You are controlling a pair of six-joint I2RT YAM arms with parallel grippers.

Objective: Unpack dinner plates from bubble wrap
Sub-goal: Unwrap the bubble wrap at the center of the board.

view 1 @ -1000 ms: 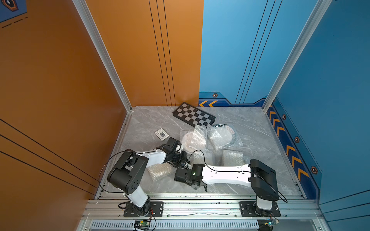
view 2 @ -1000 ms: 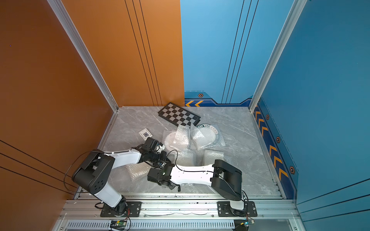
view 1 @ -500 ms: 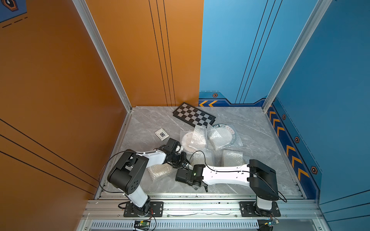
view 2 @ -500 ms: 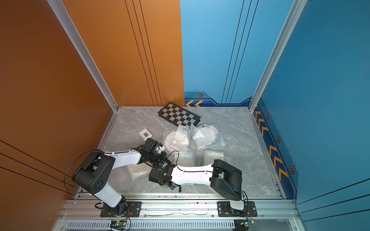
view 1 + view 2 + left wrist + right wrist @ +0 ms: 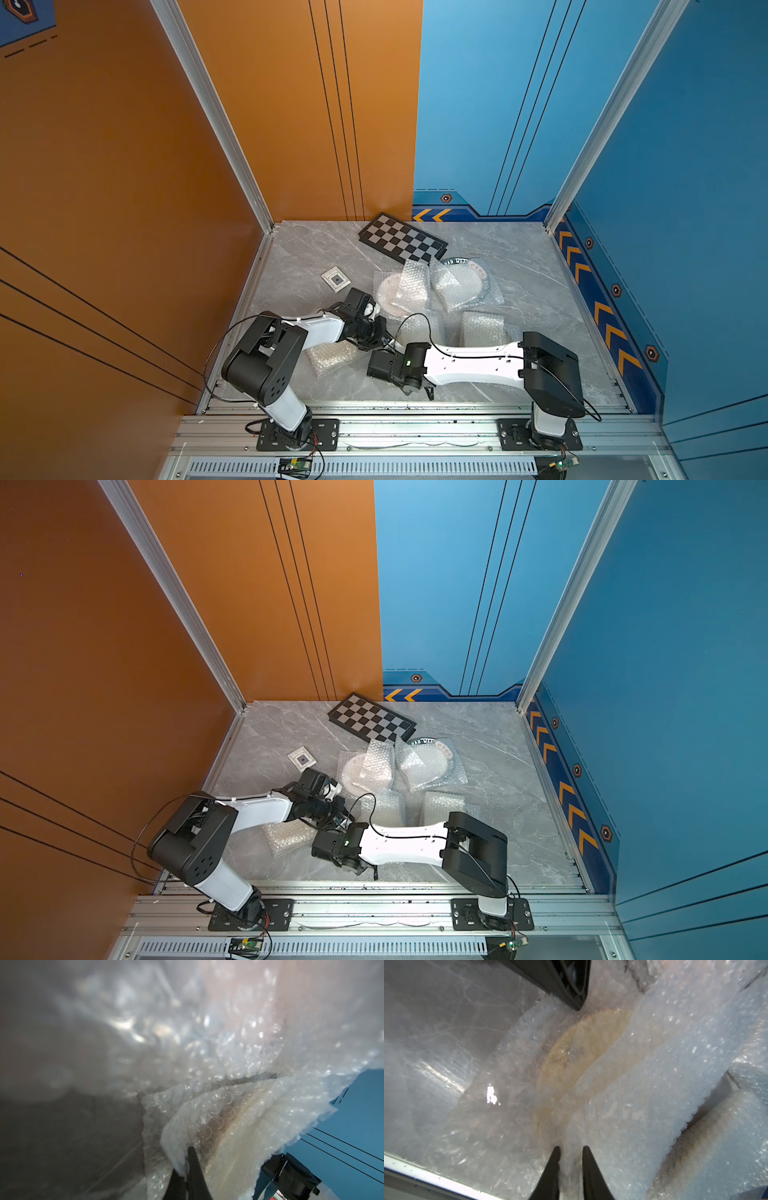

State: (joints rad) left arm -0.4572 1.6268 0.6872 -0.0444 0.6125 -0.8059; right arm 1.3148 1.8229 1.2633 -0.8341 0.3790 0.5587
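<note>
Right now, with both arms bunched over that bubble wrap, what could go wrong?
1. The left fingers pinch only a thin edge of bubble wrap; it could slip or tear.
2. A yellowish plate shows through the wrap that the right fingers straddle; a pull might tip it out onto the table.
3. The left arm and right arm nearly touch at the wrists, so they could bump.

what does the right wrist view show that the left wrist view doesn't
Only the right wrist view: the right gripper with its fingers either side of a fold. Only the left wrist view: the left gripper shut on a wrap edge, the blue wall, and part of the right arm. Both: wrap fills most of the frame.
</note>
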